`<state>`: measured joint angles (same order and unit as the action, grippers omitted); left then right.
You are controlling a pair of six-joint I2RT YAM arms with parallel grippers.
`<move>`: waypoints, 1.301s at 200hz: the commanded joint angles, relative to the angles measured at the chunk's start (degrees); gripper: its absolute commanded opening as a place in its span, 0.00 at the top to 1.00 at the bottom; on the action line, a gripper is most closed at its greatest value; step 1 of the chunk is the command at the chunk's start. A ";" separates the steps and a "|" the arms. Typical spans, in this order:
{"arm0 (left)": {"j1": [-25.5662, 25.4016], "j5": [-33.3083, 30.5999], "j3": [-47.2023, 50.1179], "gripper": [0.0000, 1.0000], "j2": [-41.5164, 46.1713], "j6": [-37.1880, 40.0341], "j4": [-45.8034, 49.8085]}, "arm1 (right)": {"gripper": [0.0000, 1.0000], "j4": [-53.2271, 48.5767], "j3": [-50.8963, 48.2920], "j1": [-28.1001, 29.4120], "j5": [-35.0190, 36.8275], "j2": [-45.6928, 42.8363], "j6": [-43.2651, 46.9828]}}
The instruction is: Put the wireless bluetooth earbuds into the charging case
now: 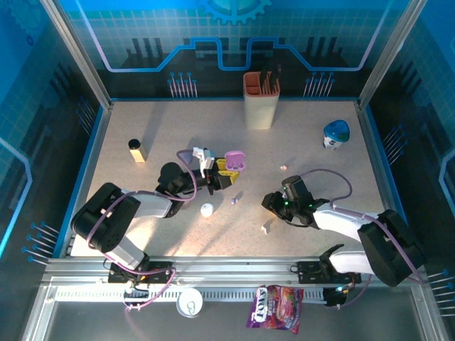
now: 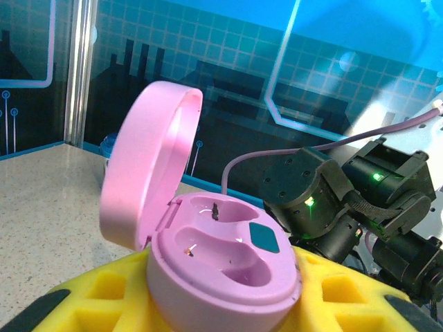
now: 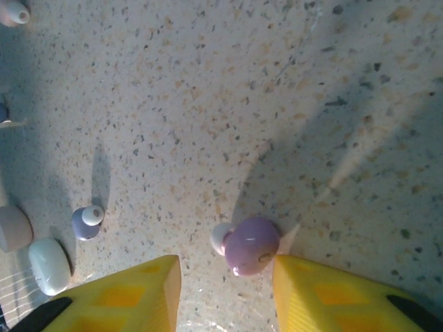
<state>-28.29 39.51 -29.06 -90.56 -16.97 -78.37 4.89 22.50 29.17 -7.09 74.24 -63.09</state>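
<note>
"Where's the earbud, then?"

"A purple earbud (image 3: 250, 245) lies on the speckled table (image 3: 277, 104), between the right gripper's (image 3: 225, 268) spread yellow fingers. It sits against one pad and clear of the other, so that claw is released."

"And the left?"

"The left gripper (image 1: 227, 170) is clenched on the pink charging case (image 2: 221, 270). Its lid is tipped up and both wells are bare."

"Other buds?"

"A lilac earbud (image 3: 86, 223) lies loose near a white case (image 3: 50, 265), and a pink earbud (image 3: 14, 12) farther off."

"Any writing?"

"Bold letters on the snack bag (image 1: 276, 307) by the front rail, too blurred to read."
</note>
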 commanded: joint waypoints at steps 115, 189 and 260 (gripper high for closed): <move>0.28 1.88 0.54 0.65 1.79 1.42 -1.96 | 0.69 7.11 -0.98 -2.36 1.06 1.32 -1.77; 0.31 2.04 0.66 0.66 1.97 1.33 -1.97 | 0.66 6.56 -0.23 -3.29 0.16 2.54 -0.74; 0.77 1.07 2.20 0.65 3.00 2.89 -1.98 | 0.65 2.66 4.96 -3.29 -1.11 5.16 3.26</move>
<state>-28.23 39.97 -27.73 -89.25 -15.92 -78.37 8.08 24.77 26.55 -7.03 76.88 -61.49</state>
